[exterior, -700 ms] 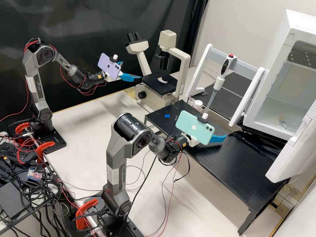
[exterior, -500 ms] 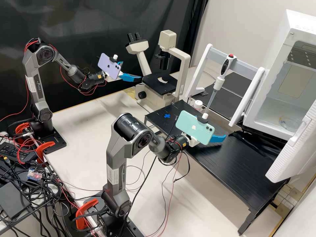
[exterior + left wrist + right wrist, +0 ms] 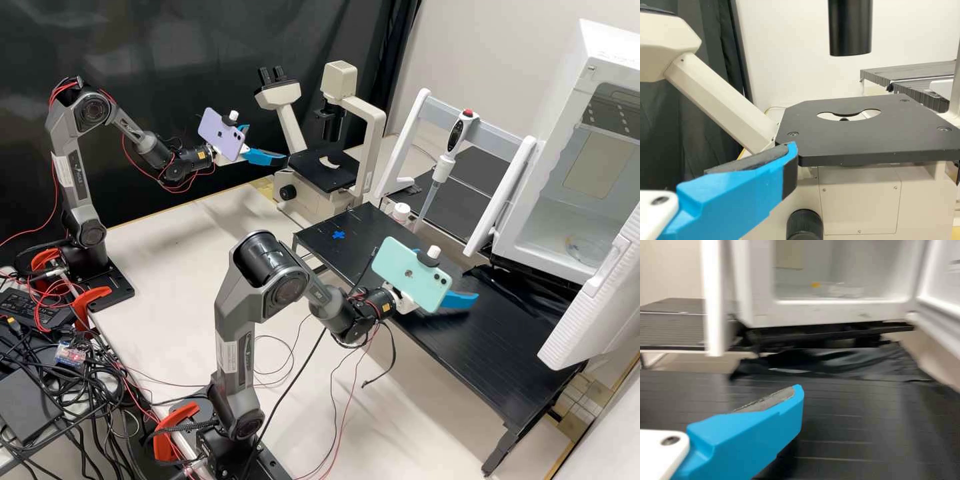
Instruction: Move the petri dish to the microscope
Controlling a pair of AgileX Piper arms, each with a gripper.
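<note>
- White cabinet point(image 3: 567, 133), near right: front open, its door point(image 3: 593, 300) swung out toward the near side. The clear petri dish point(image 3: 585, 248) lies on the floor inside it; what the dish holds cannot be told.
- White tub point(image 3: 401, 212), beyond the far edge of the black table point(image 3: 467, 347): lid on top, contents hidden.
- Left gripper point(image 3: 267, 143), far left: its fingers stand apart with nothing between them, near the microscope point(image 3: 283, 183), to the left of its stage point(image 3: 320, 170).
- Right gripper point(image 3: 460, 300), near side: its fingers are spread, the width of the gap not measurable, and hold nothing. It hangs over the black table, outside the cabinet and apart from the dish.
- Left wrist view: a notched opening point(image 3: 850, 115) in the stage, screws around it, and a black tube point(image 3: 850, 30) above.
- Right wrist view: an orange spot point(image 3: 815, 284) near the dish, and rumpled black sheeting point(image 3: 840, 362) below the cabinet.
- High view: a pipette point(image 3: 456, 137) on a white rack point(image 3: 403, 143), right of the microscope; a blue cross point(image 3: 339, 235) on the table's far left part.
</note>
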